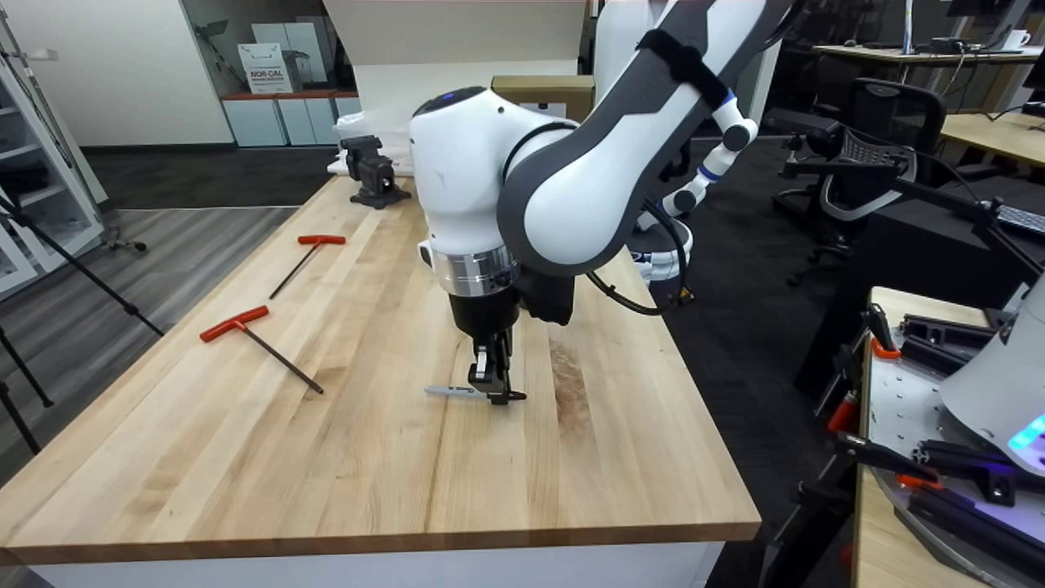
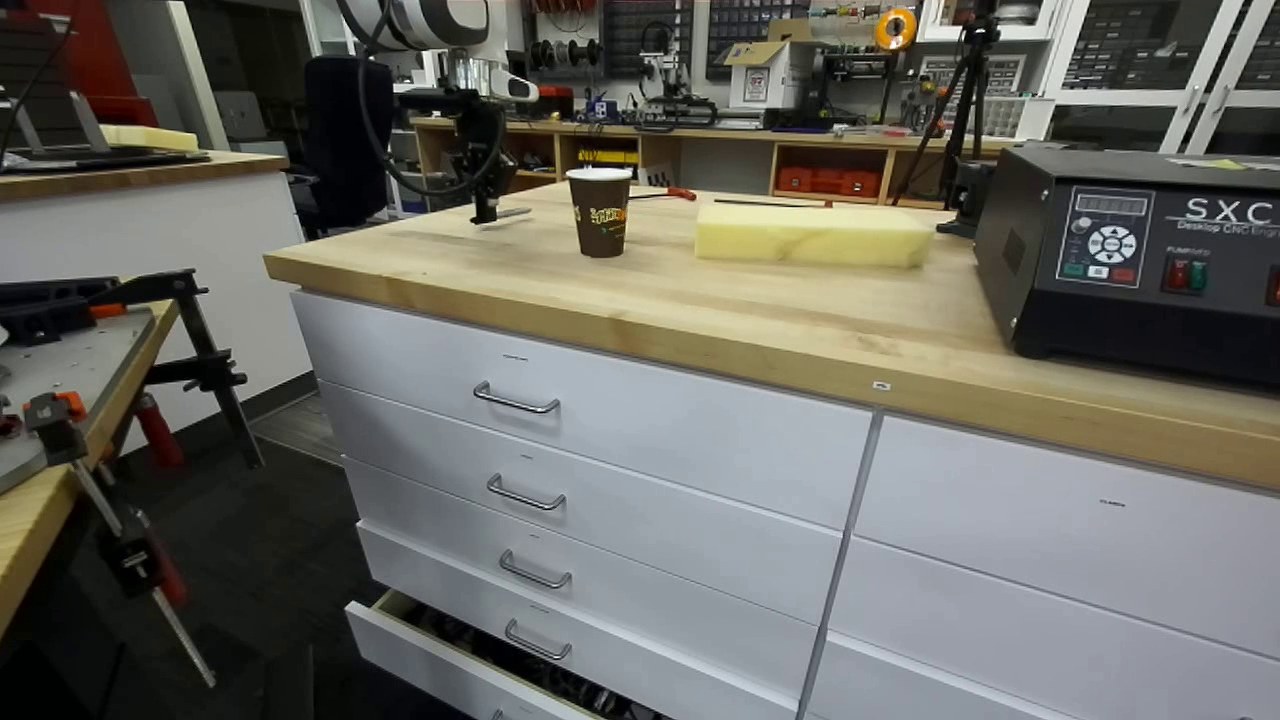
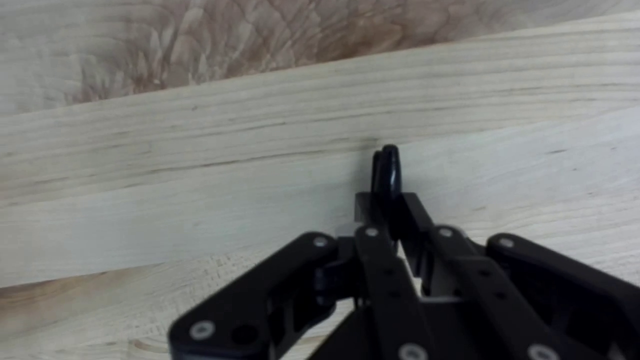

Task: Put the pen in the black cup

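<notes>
The pen has a grey body that sticks out on one side of my gripper in an exterior view. Its black end shows on the other side, and also beyond the fingertips in the wrist view. My gripper points down and its fingers are closed around the pen, at or just above the tabletop; I cannot tell whether the pen touches the wood. The pen and gripper also show in an exterior view. There the dark brown cup with a pale rim stands upright, apart from the gripper.
Two red-handled T-shaped tools lie on the wooden table. A black vise stands at its far end. A pale yellow block lies beside the cup, and a black box with a control panel stands nearer the camera.
</notes>
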Robot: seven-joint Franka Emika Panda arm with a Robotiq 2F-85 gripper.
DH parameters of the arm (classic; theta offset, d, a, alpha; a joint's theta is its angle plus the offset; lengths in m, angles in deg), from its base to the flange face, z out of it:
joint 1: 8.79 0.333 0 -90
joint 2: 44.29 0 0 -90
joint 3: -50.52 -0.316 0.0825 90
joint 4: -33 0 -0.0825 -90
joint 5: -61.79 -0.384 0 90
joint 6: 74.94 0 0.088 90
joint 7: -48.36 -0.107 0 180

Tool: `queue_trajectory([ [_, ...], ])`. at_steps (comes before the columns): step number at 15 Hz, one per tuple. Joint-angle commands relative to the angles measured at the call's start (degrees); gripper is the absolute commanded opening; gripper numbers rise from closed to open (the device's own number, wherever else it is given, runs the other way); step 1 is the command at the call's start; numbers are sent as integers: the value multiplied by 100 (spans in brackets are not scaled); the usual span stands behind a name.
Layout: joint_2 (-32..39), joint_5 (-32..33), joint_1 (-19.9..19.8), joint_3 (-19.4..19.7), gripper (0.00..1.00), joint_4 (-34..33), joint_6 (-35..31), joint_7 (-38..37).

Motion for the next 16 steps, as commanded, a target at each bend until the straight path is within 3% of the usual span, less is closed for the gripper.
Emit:
queue_trajectory([
  [1,-222,-48,-104,-8,5,-60,367,273],
  [16,-963,334,-284,277,6,-193,901,465],
])
